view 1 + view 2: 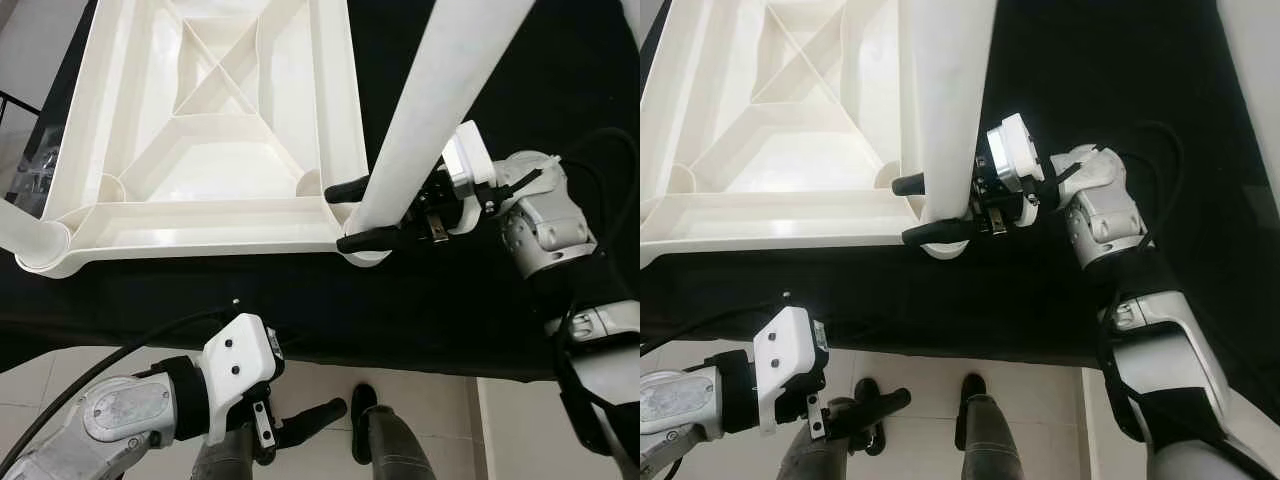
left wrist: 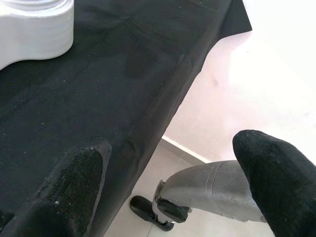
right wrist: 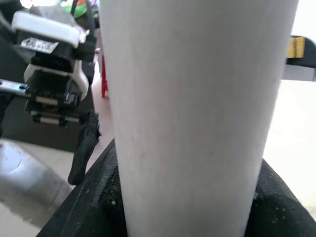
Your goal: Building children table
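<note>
A white plastic children's tabletop (image 1: 215, 130) lay upside down on a counter (image 1: 470, 300) draped in black cloth, its ribbed underside facing up and filling the scene from about nine o'clock to twelve o'clock. At its near right corner, roughly the centre of the left eye view, a white table leg (image 1: 430, 110) stood in the corner socket (image 1: 362, 255) and rose toward one o'clock, leaning slightly. Another leg (image 1: 25, 235) stood in the near left corner, at nine o'clock.

The right tool (image 1: 355, 215) came in from three o'clock and was clamped on the leg just above the socket, one black finger on each side; the right wrist view showed the leg squeezed between its pads.

The left tool (image 1: 310, 412) hung at six o'clock, below the counter edge and over the pale tiled floor (image 1: 420, 395), holding nothing. Its fingers (image 2: 74, 187) stood wide apart in the left wrist view.

The step in hand appeared to be seating this leg in its corner. The next move probably called for straightening the leg and pressing it firmly down until it sat home, then letting go. How deep it already sat could not be told.
</note>
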Motion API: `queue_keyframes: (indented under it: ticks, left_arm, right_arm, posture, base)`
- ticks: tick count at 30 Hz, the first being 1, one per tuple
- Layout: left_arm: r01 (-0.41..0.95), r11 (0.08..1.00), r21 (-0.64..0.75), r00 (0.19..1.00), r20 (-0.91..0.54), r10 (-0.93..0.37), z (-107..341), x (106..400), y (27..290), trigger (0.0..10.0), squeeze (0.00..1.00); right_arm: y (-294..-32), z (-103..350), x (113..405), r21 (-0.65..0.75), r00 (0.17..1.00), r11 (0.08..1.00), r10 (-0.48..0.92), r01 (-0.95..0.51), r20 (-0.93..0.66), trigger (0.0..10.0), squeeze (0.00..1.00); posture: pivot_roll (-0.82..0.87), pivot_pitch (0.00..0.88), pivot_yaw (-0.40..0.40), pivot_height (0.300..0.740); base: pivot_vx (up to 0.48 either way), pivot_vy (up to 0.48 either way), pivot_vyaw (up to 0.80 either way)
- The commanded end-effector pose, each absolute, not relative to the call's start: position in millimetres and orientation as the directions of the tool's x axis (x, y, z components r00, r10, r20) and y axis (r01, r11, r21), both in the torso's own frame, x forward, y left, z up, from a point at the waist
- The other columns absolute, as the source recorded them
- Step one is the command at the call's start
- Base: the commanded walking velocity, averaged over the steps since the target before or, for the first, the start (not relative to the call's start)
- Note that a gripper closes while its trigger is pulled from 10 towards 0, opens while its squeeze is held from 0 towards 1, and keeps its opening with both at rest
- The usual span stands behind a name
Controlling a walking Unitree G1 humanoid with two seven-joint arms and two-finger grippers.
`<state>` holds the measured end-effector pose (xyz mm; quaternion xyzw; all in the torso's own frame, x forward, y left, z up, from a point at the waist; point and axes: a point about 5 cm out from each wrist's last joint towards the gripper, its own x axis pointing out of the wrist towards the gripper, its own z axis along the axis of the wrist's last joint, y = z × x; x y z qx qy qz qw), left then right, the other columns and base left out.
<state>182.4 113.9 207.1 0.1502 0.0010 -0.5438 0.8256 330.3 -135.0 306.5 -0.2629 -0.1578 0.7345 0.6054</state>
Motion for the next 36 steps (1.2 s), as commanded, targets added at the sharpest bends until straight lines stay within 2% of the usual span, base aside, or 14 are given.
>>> queue_keyframes:
  ticks: [1, 6, 12, 16, 22, 27, 36]
  left_arm:
    - [0.917, 0.331, 0.222, 0.374, -0.195, -0.907, 202.4, 175.2, 111.5, 10.0, 0.0]
    - [0.918, 0.328, 0.224, 0.372, -0.196, -0.907, 202.3, 175.6, 111.1, 10.0, 0.0]
    - [0.918, 0.327, 0.225, 0.371, -0.196, -0.908, 202.1, 176.3, 110.6, 10.0, 0.0]
    - [0.918, 0.326, 0.226, 0.37, -0.196, -0.908, 201.9, 176.6, 109.8, 10.0, 0.0]
    - [0.918, 0.324, 0.227, 0.369, -0.194, -0.909, 201.0, 177.3, 108.5, 10.0, 0.0]
    - [0.92, 0.319, 0.229, 0.365, -0.196, -0.91, 199.8, 177.9, 107.1, 10.0, 0.0]
    - [0.92, 0.315, 0.231, 0.361, -0.193, -0.912, 199.3, 178.5, 105.1, 10.0, 0.0]
  right_arm:
    - [-134.1, 266.4, 330.6, -0.428, -0.156, -0.307, 0.923, -0.85, -0.353, 10.0, 0.0]
    - [-134.0, 264.1, 330.1, -0.43, -0.156, -0.335, 0.903, -0.839, -0.4, 10.0, 0.0]
    - [-133.0, 266.8, 329.4, -0.421, -0.176, -0.326, 0.917, -0.847, -0.357, 10.0, 0.0]
    - [-130.5, 278.8, 332.4, -0.417, -0.185, -0.272, 0.954, -0.867, -0.237, 10.0, 0.0]
    - [-130.5, 291.2, 337.6, -0.403, -0.143, -0.165, 0.986, -0.9, -0.085, 10.0, 0.0]
    - [-133.4, 291.2, 336.2, -0.401, -0.121, -0.134, 0.991, -0.906, -0.057, 10.0, 0.0]
    - [-134.9, 286.4, 339.9, -0.413, 0.003, -0.015, 0.999, -0.911, -0.041, 10.0, 0.0]
  posture:
    - [0.1, 0.51, -0.025, 0.74]
    - [0.1, 0.51, -0.025, 0.74]
    - [0.1, 0.508, -0.026, 0.74]
    - [0.1, 0.507, -0.028, 0.74]
    - [0.09, 0.505, -0.031, 0.74]
    - [0.08, 0.502, -0.033, 0.74]
    - [0.07, 0.496, -0.041, 0.74]
  base:
    - [0.0, 0.0, 0.0]
    - [0.0, 0.0, 0.0]
    - [0.0, 0.0, 0.0]
    - [0.0, 0.0, 0.0]
    - [0.0, 0.0, 0.0]
    - [0.0, 0.0, 0.0]
    - [0.0, 0.0, 0.0]
